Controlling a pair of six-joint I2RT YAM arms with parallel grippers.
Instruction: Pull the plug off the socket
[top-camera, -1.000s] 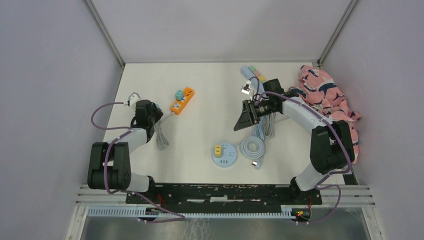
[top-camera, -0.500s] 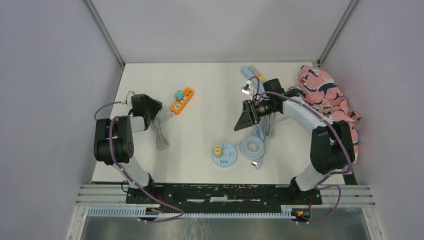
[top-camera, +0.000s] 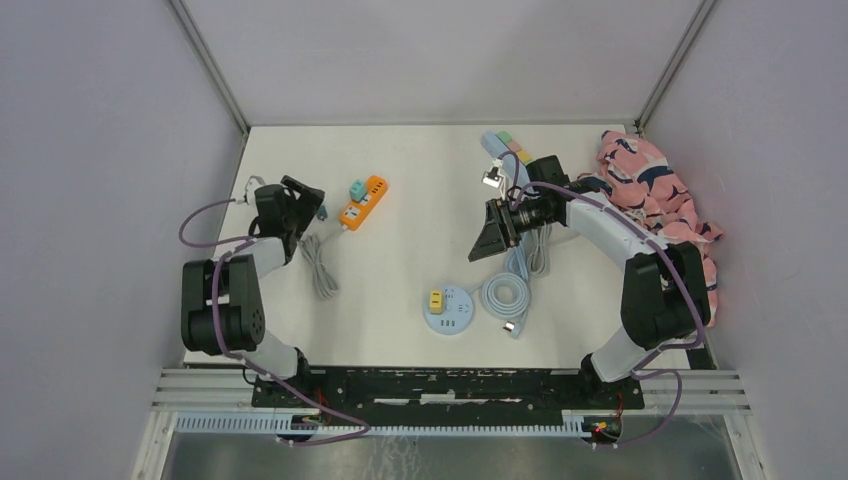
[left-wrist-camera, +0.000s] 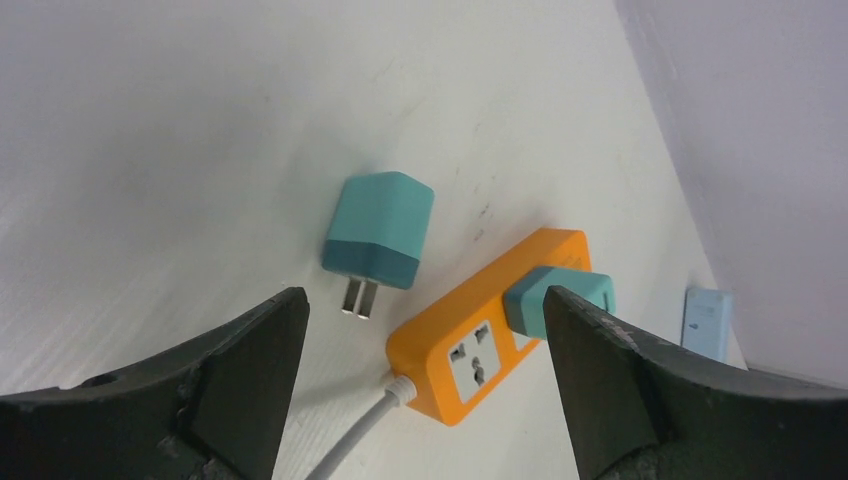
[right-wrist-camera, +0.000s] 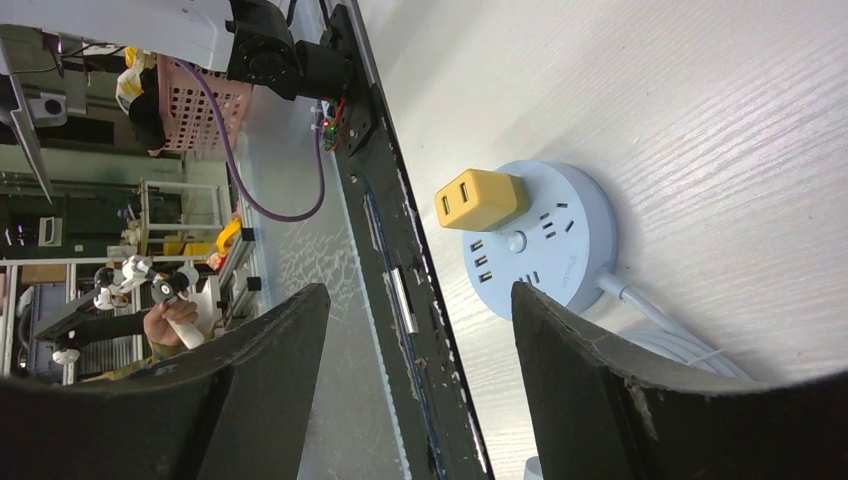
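A loose teal plug (left-wrist-camera: 378, 231) lies on its side on the white table with its two prongs bare, just left of the orange socket strip (left-wrist-camera: 490, 325). A second teal plug (left-wrist-camera: 558, 298) sits plugged into that strip. My left gripper (left-wrist-camera: 420, 300) hovers open above them, holding nothing. From above, the left gripper (top-camera: 310, 200) is beside the loose plug (top-camera: 321, 211) and the orange strip (top-camera: 365, 201). The right gripper (top-camera: 490, 232) stands open and empty at mid-table, and its wrist view shows a round blue socket (right-wrist-camera: 545, 240) carrying a yellow plug (right-wrist-camera: 478, 198).
The orange strip's white cable (top-camera: 320, 265) runs toward the near edge. A coiled pale cable (top-camera: 505, 295) lies beside the round socket (top-camera: 449, 309). A pale blue strip (top-camera: 507, 150) sits at the back. Pink patterned cloth (top-camera: 655, 195) is bunched at the right edge.
My left gripper has gone from shut to wide open, letting go of the teal plug, and has shifted slightly toward the back. The right arm has not moved.
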